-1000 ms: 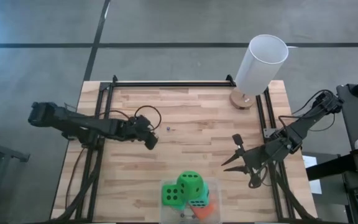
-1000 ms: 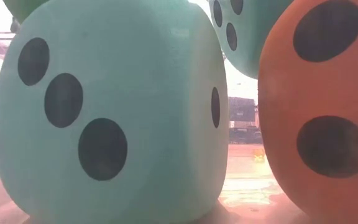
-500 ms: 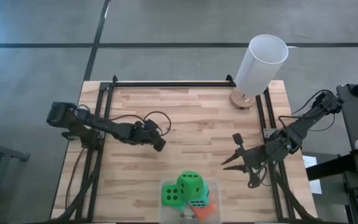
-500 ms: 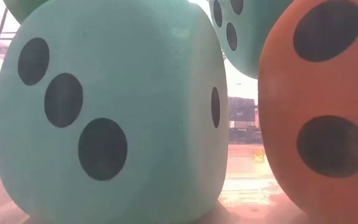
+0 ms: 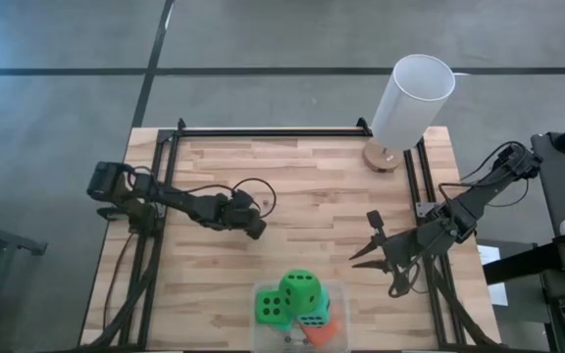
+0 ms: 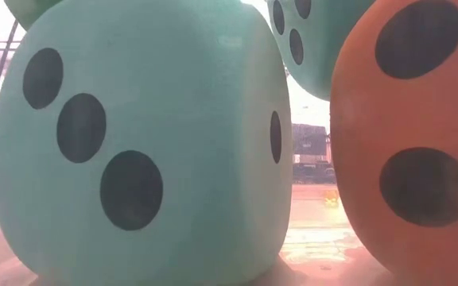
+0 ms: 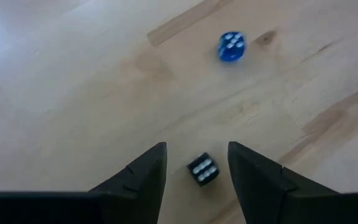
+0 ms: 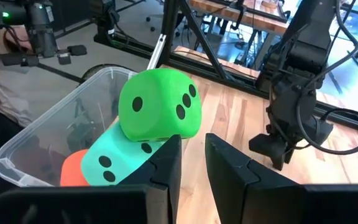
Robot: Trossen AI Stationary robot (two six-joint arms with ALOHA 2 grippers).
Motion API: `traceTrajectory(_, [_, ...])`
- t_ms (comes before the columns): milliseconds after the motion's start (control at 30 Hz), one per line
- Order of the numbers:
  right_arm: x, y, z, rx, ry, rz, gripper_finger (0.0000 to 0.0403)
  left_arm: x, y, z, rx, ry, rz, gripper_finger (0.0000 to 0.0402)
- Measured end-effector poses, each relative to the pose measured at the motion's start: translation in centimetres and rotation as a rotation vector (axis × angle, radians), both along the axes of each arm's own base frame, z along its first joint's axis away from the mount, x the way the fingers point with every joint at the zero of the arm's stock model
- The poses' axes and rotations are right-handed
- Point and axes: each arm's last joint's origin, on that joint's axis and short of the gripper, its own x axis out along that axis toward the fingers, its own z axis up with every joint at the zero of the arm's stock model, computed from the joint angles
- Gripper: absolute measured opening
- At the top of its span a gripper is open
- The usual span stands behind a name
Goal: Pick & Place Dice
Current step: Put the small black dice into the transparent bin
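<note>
1. Between the fingers of the left end effector (image 7: 196,147), on the counter (image 5: 312,186): small black die (image 7: 202,168), straddled on both sides, touched by neither finger.
2. Left end effector spread and empty, low over the left-middle of the counter; gap clearly wider than the die.
3. Black die slightly right of centre in that gap and a little skewed to the fingers. As a cube it has no long axis to match, so a straight squeeze looks enough, though the right finger probably meets it first and may nudge it.
4. Farther ahead of the same fingers: small blue die (image 7: 230,47), well apart from the black one and outside the gap.
5. At the near edge, a clear bin (image 8: 36,140) holding large dice (image 5: 302,288), green, teal and orange-red, piled together.
6. Right end effector (image 5: 376,257) at the right side, just beside the bin, fingers narrowly parted, holding nothing; far from the small dice, so the left arm is plainly the nearer.
</note>
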Motion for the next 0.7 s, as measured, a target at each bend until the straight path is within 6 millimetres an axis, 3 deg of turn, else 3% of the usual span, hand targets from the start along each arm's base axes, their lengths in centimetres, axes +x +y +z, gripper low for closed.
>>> traceTrajectory(700, [0.0, 0.0, 0.0, 0.0, 0.001, 0.001, 0.0071, 0.0, 0.0, -1.2, -0.013, 0.021, 0.059, 0.0188])
